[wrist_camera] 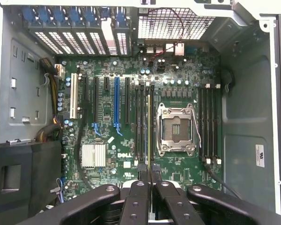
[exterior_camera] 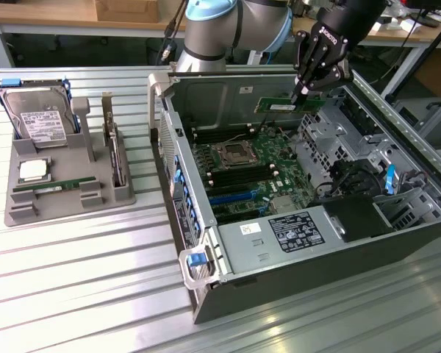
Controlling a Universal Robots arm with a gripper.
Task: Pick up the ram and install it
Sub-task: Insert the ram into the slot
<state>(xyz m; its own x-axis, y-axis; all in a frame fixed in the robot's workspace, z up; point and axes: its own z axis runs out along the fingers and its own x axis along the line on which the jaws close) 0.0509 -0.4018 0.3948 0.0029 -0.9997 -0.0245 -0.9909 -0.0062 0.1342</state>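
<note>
Furthest to the exterior view's left, we see a grey fixture (exterior_camera: 18,209) resting on the slatted metal table (exterior_camera: 81,287). It carries a hard drive (exterior_camera: 37,118) at its far end, a square silver processor chip (exterior_camera: 32,170) nearer, and a spare green memory strip (exterior_camera: 55,186) standing on its long edge just beside the chip. A bracketed card (exterior_camera: 115,154) stands upright along the fixture's right edge.

Moving right, the open computer case (exterior_camera: 228,92) lies on its side, exposing the green motherboard (exterior_camera: 242,176) and its empty processor socket (exterior_camera: 234,155). A labelled power supply (exterior_camera: 294,232) occupies the near part of the case.

Further right, at the far side of the case, the gripper (exterior_camera: 301,92) hangs from the arm (exterior_camera: 228,29). It is pinched narrow on the ram (exterior_camera: 279,106), which it holds level above the motherboard, not seated in any slot.

From the wrist view we look straight down on the motherboard (wrist_camera: 178,89). The gripper (wrist_camera: 149,169) has its black fingertips (wrist_camera: 142,169) pressed against either face of the ram (wrist_camera: 149,126). We see the ram edge-on as a thin line running along the bank of black memory slots (wrist_camera: 141,122) just beside the processor socket (wrist_camera: 176,129).
</note>
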